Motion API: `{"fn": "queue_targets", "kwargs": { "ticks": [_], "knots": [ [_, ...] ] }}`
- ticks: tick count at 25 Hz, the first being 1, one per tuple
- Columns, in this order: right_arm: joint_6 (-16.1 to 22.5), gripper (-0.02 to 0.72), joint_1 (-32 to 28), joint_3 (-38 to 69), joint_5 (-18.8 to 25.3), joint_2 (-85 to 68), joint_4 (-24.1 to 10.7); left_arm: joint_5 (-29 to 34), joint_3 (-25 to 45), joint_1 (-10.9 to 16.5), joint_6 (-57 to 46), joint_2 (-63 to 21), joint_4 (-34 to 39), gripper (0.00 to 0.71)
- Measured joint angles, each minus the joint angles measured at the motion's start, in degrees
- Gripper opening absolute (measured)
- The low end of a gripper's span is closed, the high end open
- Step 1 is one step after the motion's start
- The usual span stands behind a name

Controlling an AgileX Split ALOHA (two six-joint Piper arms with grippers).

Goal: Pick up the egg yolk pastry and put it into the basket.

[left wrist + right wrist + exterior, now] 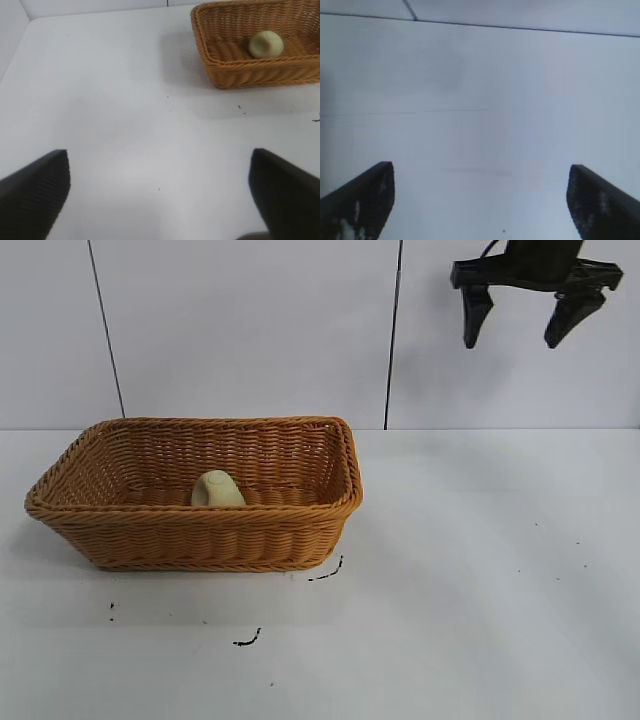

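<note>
Exterior view showed the small pale yellow-green domed egg yolk pastry [217,490] resting inside the orange-brown woven wicker basket [200,536], at roughly eight o'clock and well apart from the right gripper [520,328], whose fingers were spread and empty, as were the left gripper's [159,195].

right pincer [518,328]: raised high, spread wide, empty | left pincer [159,190]: spread wide, empty

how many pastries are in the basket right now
1. The egg yolk pastry lies on the floor of the basket, near its front wall and about midway along it. Nothing else shows inside from either view.
</note>
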Motion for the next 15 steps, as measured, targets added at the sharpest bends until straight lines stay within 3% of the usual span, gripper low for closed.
{"fn": "queue_targets", "kwargs": {
  "ticks": [7, 15],
  "knots": [
    [-1.3, 0.668, -1.7, 4.7, -0.1, -2.9, 2.3, 0.0, 0.0, 0.0, 0.0, 0.0, 0.0, 0.697],
    [-1.8, 0.668, -1.6, 28.0, -0.2, -21.2, 2.5, 0.0, 0.0, 0.0, 0.0, 0.0, 0.0, 0.697]
  ]
}}
